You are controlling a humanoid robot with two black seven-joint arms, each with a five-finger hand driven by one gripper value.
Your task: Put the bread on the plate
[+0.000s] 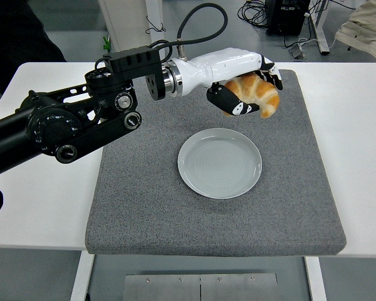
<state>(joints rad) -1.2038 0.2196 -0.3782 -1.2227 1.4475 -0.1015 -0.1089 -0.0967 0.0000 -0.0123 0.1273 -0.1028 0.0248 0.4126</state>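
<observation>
Left hand (241, 84) outstretched, gripping bread (258, 94) above plate (220, 163)

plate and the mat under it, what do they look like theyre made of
The plate: likely glazed ceramic, possibly melamine; pale grey-green, smooth, with a soft sheen and faint concentric rings.
The mat: probably felt or dense foam; dark grey, matte, speckled and fuzzy, with a thick soft-looking edge.
The bread, held in the left hand: a croissant shape with a glossy golden-brown crust; real or replica is unclear.
</observation>
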